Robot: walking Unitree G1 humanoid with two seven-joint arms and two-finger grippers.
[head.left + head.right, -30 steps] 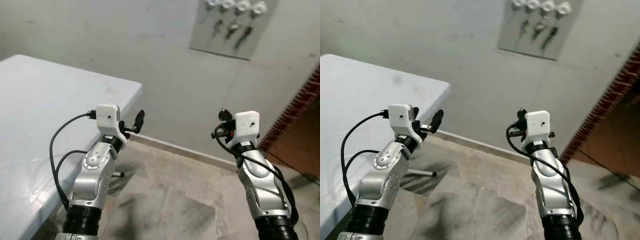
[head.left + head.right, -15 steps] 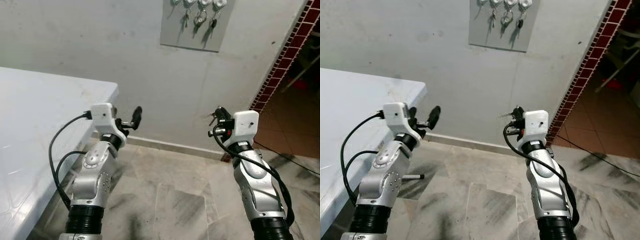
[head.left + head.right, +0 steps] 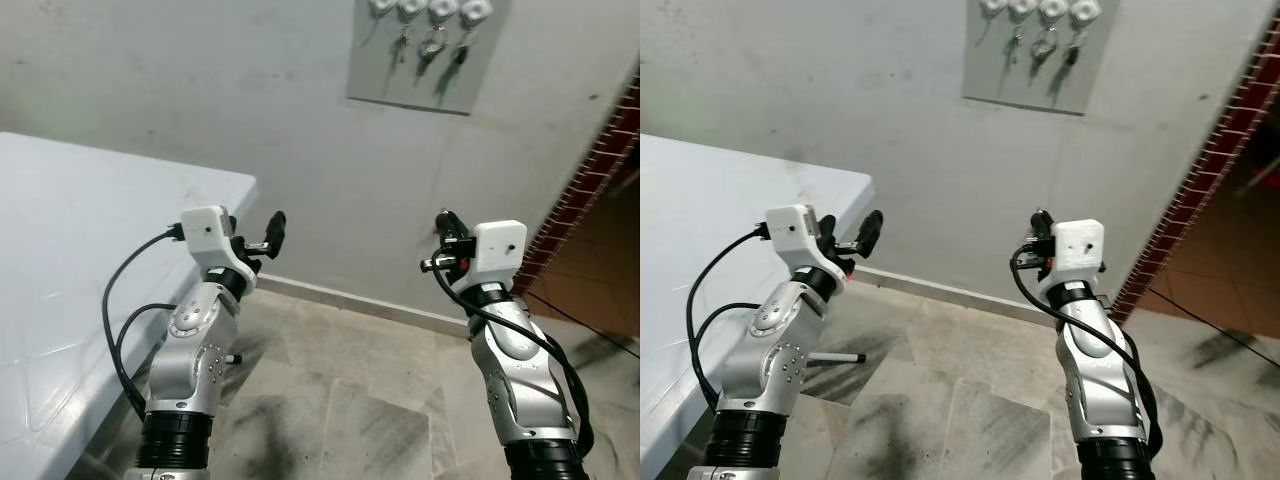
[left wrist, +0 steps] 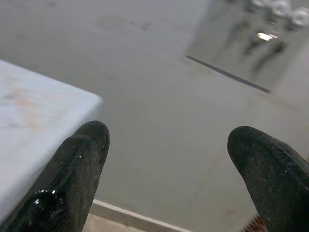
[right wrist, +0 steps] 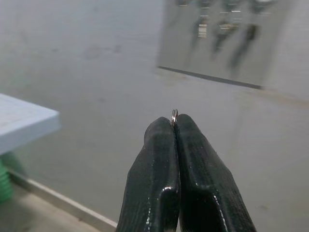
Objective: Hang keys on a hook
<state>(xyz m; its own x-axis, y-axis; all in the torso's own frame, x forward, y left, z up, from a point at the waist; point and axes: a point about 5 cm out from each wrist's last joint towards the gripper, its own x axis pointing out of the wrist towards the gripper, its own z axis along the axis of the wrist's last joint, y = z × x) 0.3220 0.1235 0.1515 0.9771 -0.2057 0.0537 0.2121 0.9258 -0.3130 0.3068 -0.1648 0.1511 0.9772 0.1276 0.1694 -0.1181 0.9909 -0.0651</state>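
So the whole view has swung again since half a second ago — the key board [image 3: 427, 50] sat nearer the top middle then, now it's shifted to the upper right of the frame. That's the robot turning, not the board moving, and it's not lined up with it yet.

The right hand [image 5: 174, 126] has its fingers pressed together, pinching a small metal key ring [image 5: 174, 114] that pokes out at the tips. It's held up at lower right, well below the board.

The left hand [image 4: 169, 169] is spread wide with nothing in it, hovering off the corner of the white table [image 3: 70, 250] at left.

Several keys [image 3: 433, 42] already hang on the white hooks [image 3: 441, 11] up there. My guess is it needs to step closer and raise that right arm a lot.
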